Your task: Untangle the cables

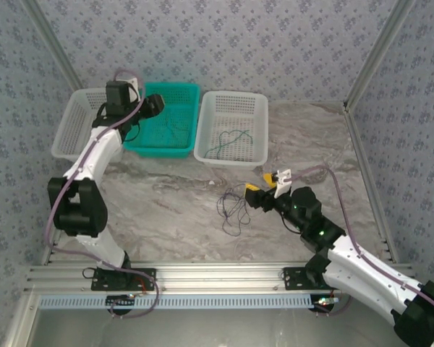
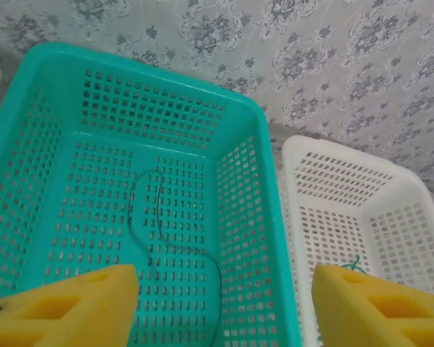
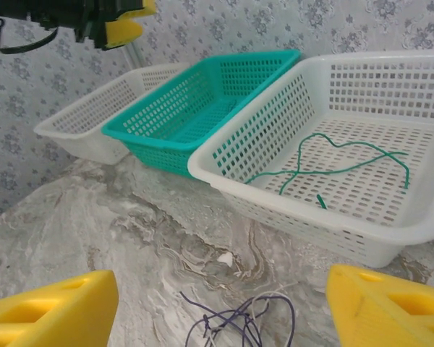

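Observation:
A tangle of thin purple and pale cables [image 1: 235,206] lies on the marble table [image 1: 166,202]. My right gripper [image 1: 264,184] hovers just right of it, open and holding nothing. In the right wrist view the tangle [image 3: 246,325] sits low between the yellow fingers [image 3: 43,318]. A green cable [image 3: 333,163] lies loose in the right white basket [image 3: 311,210]. My left gripper [image 1: 153,106] hangs open over the teal basket [image 1: 192,90]. Below it, a thin dark cable [image 2: 155,231] curls on the floor of that basket [image 2: 264,123].
Three baskets stand in a row at the back: a white one [image 1: 72,123] on the left, the teal one in the middle, and the white one [image 1: 231,97] with the green cable [image 1: 231,139] on the right. Patterned walls close in both sides.

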Tool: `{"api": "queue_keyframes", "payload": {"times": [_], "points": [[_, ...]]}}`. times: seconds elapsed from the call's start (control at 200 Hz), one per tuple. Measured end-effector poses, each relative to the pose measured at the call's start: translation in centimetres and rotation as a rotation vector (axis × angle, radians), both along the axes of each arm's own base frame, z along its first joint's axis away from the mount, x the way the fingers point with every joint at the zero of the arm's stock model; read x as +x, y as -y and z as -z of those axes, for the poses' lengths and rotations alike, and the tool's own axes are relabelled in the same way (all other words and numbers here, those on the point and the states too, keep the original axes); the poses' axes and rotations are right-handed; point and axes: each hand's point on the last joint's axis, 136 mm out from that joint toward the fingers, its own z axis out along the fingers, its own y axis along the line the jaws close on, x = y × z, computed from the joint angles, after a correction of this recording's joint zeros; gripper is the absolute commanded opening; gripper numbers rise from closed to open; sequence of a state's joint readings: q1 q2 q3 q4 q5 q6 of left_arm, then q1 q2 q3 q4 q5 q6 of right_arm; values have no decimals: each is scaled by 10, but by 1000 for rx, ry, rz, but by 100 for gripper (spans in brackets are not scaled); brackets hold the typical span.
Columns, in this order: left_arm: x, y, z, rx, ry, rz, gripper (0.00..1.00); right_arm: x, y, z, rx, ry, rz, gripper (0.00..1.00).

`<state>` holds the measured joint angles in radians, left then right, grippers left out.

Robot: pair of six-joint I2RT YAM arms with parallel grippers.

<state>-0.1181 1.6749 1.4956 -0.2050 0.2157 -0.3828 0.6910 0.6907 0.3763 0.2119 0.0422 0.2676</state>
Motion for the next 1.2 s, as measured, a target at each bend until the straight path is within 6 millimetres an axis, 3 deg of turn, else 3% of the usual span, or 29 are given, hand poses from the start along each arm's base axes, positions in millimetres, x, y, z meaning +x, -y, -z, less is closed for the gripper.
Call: {"api": "queue_keyframes", "payload": {"times": [0.115,0.24,0.31,0.37,0.51,0.65,0.77,0.949,1.014,1.104,1.199], "points": [[-42,12,-52,-19,106,17,65,7,2,16,-39,-46,28,81],[-115,55,-121,-50,289,148,65,19,5,38,-94,-131,68,81],[-156,80,-140,-56,359,242,65,25,6,49,-116,-181,85,81],[-183,95,-141,-52,387,310,64,31,5,59,-132,-223,97,81],[-223,122,-104,-19,352,429,64,43,0,79,-168,-316,115,80],[-250,145,-45,34,240,538,64,53,-9,103,-192,-415,117,79],[-264,154,6,57,137,581,63,57,-20,126,-208,-505,89,78],[-270,154,70,55,-28,561,62,54,-37,158,-221,-612,44,73],[-268,157,80,46,-57,551,62,50,-41,169,-242,-636,35,64],[-263,162,87,13,-79,527,62,44,-45,181,-268,-660,18,44],[-254,167,98,-37,-113,472,61,41,-49,183,-257,-675,8,37]]}}
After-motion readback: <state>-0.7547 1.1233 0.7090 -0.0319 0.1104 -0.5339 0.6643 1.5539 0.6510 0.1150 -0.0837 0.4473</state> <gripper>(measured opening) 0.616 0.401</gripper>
